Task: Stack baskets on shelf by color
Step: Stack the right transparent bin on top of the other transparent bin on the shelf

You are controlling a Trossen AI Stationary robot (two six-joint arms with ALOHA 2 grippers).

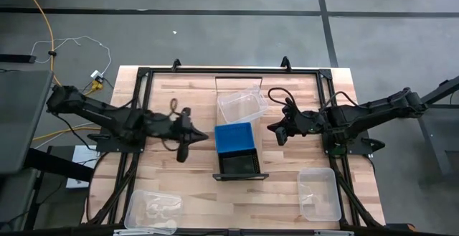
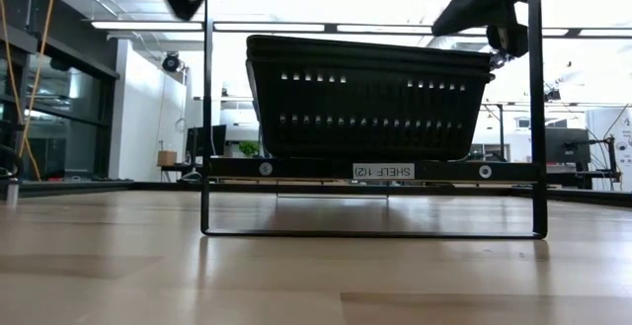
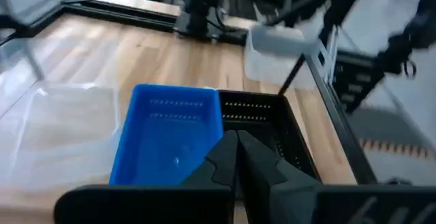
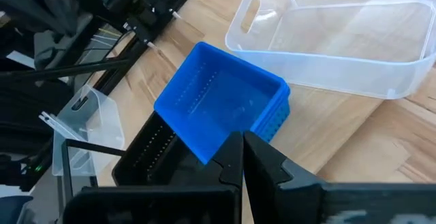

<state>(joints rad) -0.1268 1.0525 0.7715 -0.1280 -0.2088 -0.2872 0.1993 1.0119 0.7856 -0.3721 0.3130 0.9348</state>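
Observation:
The shelf [image 1: 221,85] runs from far to near down the table's middle. Three baskets sit on it in a row: a clear one [image 1: 240,107] askew at the far part, a bright blue one [image 1: 235,137] in the middle, and a black perforated one [image 1: 239,164] at the near end. The blue basket [image 4: 218,105] lies against the black one [image 4: 146,149]; whether it overlaps its rim I cannot tell. My left gripper [image 1: 188,137] hovers shut, left of the blue basket [image 3: 170,135]. My right gripper [image 1: 278,132] hovers shut to its right. Both touch nothing.
Two more clear baskets rest on the tabletop: one near the near right corner [image 1: 319,193], one at the near left corner [image 1: 152,211]. A black frame [image 1: 143,74] borders the table. In the low view the black basket [image 2: 365,98] sits on the raised shelf [image 2: 296,170].

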